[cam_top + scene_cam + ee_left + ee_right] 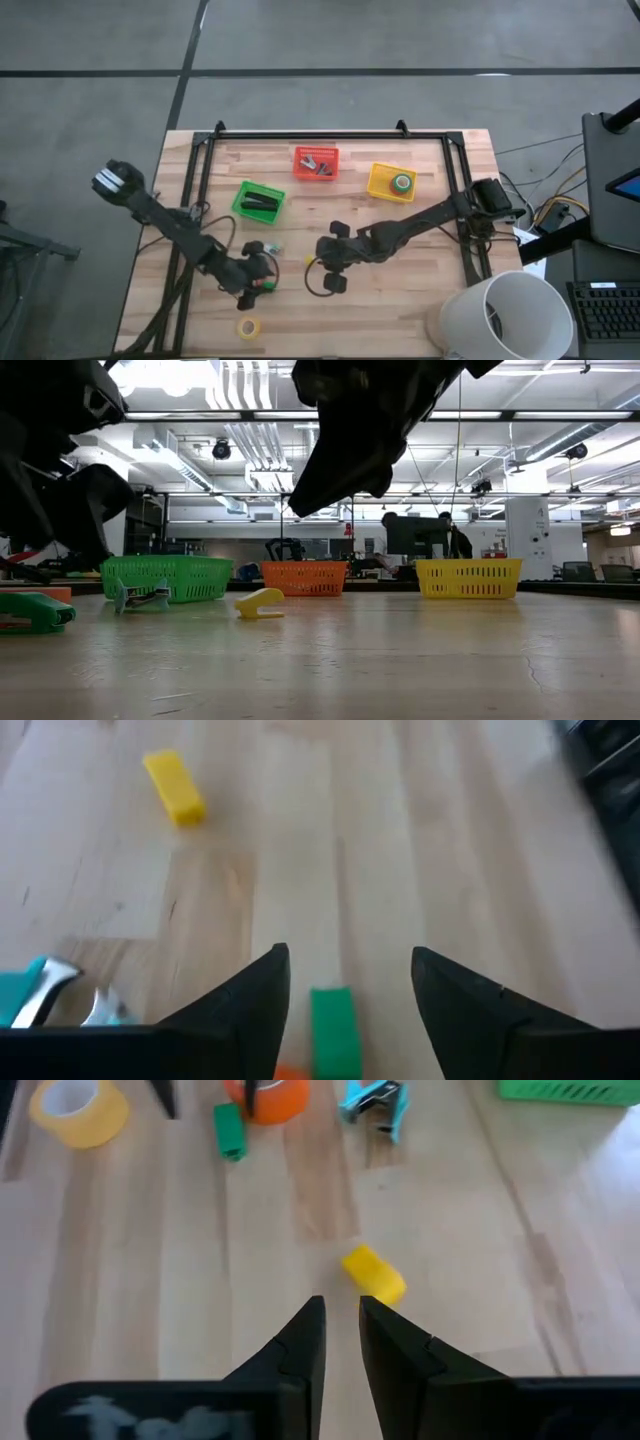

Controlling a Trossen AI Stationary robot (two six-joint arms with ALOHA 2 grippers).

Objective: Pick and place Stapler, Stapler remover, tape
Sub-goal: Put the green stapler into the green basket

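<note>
A black stapler point(262, 203) lies in the green basket point(243, 192). A green tape roll point(402, 183) sits in the yellow basket point(380, 190). On the table lie a yellow tape roll point(248, 327), an orange roll point(265, 1098), a small green stapler point(333, 1030), a teal staple remover point(375, 1102) and a small yellow piece point(373, 1275). My left gripper point(350, 970) is open, low over the table, its fingers on either side of the green stapler without touching it. My right gripper point(340, 1315) hovers just short of the yellow piece, fingers nearly together.
A red basket point(316, 162) with staple removers stands at the far side between the other two baskets. A black frame point(205, 160) runs along the table's left, far and right sides. A white bucket point(505, 315) stands at the near right corner.
</note>
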